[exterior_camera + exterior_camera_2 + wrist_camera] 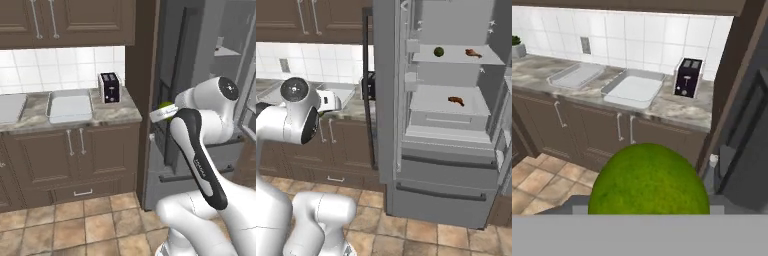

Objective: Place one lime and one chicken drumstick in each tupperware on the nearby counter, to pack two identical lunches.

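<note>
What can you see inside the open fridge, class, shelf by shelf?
In the fridge, the upper shelf holds a lime and a chicken drumstick; the shelf below holds a second drumstick. The closed drawers beneath hide their contents.

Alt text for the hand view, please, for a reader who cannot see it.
A green lime sits large in the foreground, held in the tool. Beyond it, two shallow tupperware containers and a black toaster stand on the counter above dark brown cabinets.
</note>
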Robot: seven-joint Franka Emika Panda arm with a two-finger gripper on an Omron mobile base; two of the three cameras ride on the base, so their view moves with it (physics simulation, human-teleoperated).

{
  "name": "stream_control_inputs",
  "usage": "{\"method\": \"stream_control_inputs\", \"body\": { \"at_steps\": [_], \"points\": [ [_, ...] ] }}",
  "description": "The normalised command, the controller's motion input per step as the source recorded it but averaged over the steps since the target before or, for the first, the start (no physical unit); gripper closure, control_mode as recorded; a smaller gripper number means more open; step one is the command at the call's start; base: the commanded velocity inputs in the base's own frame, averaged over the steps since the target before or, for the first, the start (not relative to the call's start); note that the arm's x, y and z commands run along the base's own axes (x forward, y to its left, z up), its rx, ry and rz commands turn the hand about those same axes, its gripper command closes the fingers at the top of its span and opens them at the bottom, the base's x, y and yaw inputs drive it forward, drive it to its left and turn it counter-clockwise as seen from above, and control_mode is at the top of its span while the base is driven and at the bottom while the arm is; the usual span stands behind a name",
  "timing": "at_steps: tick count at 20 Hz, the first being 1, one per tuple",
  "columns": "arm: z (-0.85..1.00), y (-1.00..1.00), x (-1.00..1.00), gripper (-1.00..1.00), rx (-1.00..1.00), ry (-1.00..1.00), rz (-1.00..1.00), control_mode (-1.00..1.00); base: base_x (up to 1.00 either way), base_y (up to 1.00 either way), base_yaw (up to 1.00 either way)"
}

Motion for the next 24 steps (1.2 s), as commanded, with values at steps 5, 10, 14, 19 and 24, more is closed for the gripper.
{"method": "stream_control_inputs", "body": {
  "at_steps": [5, 10, 14, 19, 24],
  "points": [
    [0.0, 0.0, 0.0, 1.0, 0.0, 0.0, 0.0, 1.0, 0.11, 1.0, -0.04],
    [0.0, 0.0, 0.0, 1.0, 0.0, 0.0, 0.0, 1.0, 0.69, 0.75, -0.11],
    [0.0, 0.0, 0.0, 1.0, 0.0, 0.0, 0.0, 1.0, 1.0, 0.38, -0.15],
    [0.0, 0.0, 0.0, 1.0, 0.0, 0.0, 0.0, 1.0, 1.0, 0.31, -0.16],
    [0.0, 0.0, 0.0, 1.0, 0.0, 0.0, 0.0, 1.0, 0.67, 0.37, -0.14]
  ]
}}
